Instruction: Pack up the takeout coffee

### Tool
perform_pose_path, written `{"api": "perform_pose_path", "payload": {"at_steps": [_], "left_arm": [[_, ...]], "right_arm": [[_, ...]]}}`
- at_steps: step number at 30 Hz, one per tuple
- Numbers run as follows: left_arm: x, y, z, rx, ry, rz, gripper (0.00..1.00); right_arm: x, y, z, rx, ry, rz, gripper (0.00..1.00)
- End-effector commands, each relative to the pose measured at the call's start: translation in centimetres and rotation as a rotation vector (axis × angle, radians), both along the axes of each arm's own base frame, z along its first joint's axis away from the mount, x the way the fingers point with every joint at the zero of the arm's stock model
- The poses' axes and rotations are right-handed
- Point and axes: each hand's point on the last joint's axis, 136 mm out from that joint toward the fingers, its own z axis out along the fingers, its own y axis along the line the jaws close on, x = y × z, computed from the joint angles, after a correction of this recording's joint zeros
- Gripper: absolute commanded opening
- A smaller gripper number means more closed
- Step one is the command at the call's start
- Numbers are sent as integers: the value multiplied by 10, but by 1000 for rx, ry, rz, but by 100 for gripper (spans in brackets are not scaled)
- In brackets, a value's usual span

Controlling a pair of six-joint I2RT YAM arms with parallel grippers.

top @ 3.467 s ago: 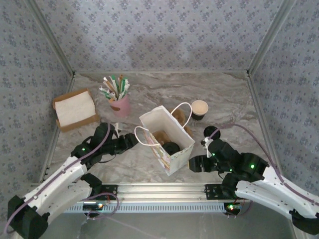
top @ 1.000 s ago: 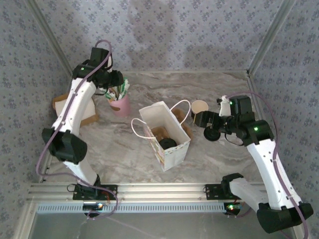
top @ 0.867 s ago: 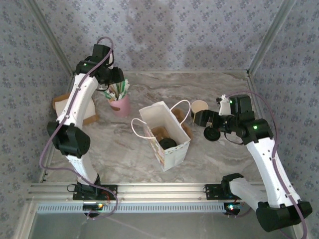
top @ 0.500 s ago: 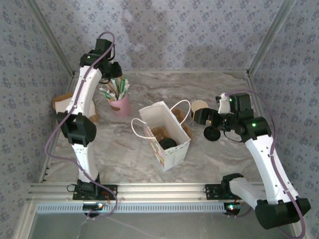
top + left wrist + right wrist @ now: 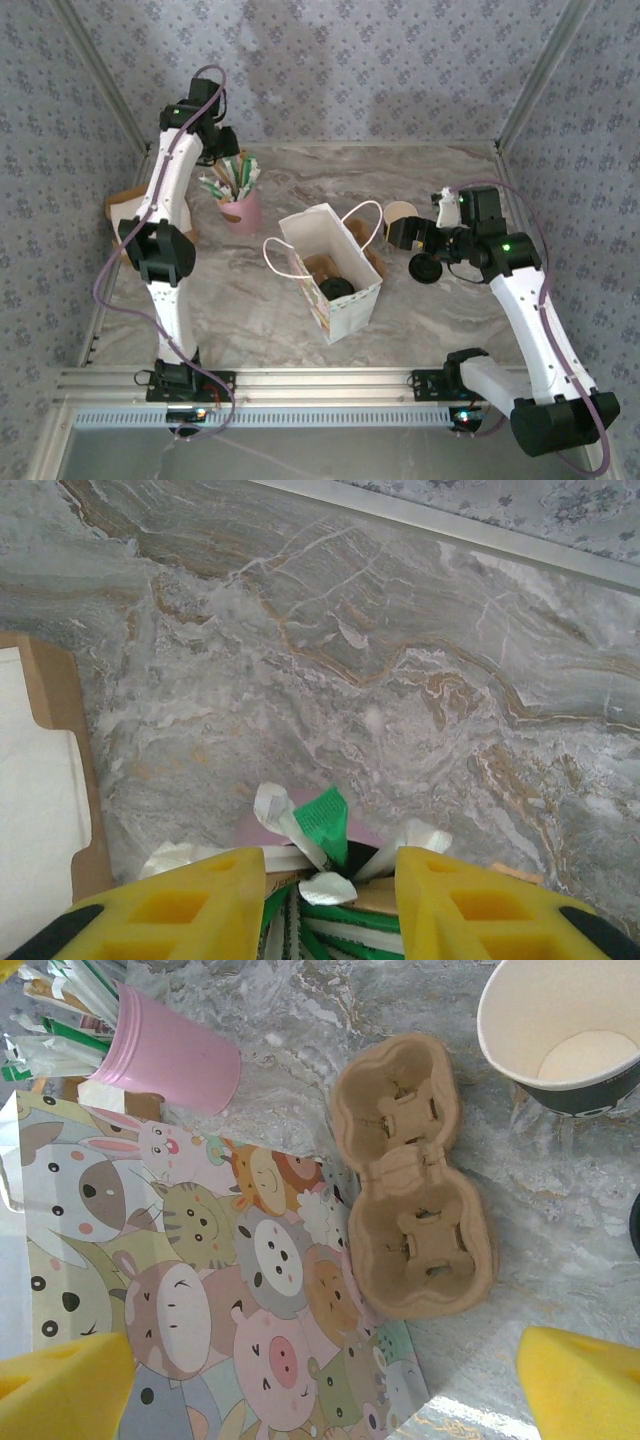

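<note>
As I looked on from beside the rig, the left gripper (image 5: 328,868) hung right over the pink plastic cup (image 5: 241,212) stuffed with paper-wrapped green and white straws (image 5: 322,825). Its yellow fingers (image 5: 190,900) were partly open and the straw tips poked up into the gap between them. Nothing looked pinched, though I could not tell whether either finger brushed a wrapper. The right gripper (image 5: 320,1375) was spread wide and held nothing, hovering above the white paper bag printed with cartoon animals (image 5: 200,1290) and the brown moulded-pulp two-cup carrier (image 5: 412,1185). The carrier lay flat on the grey marble-patterned table (image 5: 420,660), just beside the bag. The takeout coffee (image 5: 336,288), a small paper cup of which only the round black lid showed from above, sat down inside the open bag toward its near end. Its lid faced straight up, so as far as I could judge its long axis ran vertical. Something tan lay just behind it in the bag, too shadowed to make out. A dark-walled paper cup with a cream inside (image 5: 570,1020) stood upright and open-mouthed on the table beyond the carrier, near the right gripper. A brown cardboard tray of white napkins (image 5: 30,780) lay near the straw cup.
</note>
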Motion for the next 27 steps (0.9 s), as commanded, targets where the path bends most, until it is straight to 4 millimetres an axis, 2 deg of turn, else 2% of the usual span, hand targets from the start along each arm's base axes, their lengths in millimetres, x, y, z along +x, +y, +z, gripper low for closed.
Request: {"api": "perform_pose_path", "payload": {"at_steps": [1,12,19,27], "left_arm": [[4,-2,-2,-1,12,-23,36],[12,-5,-16,-5,40,-35,30],[14,-6,-17,-7,40,-39,27],[13,-7,-14,-12,39,-42,12]], "right_arm": [[0,1,0,11,-5,15,100],[0,1,-3,12,2,17,100],[0,1,-4,12,7,18,100],[0,1,-3,15,6,19,100]]}}
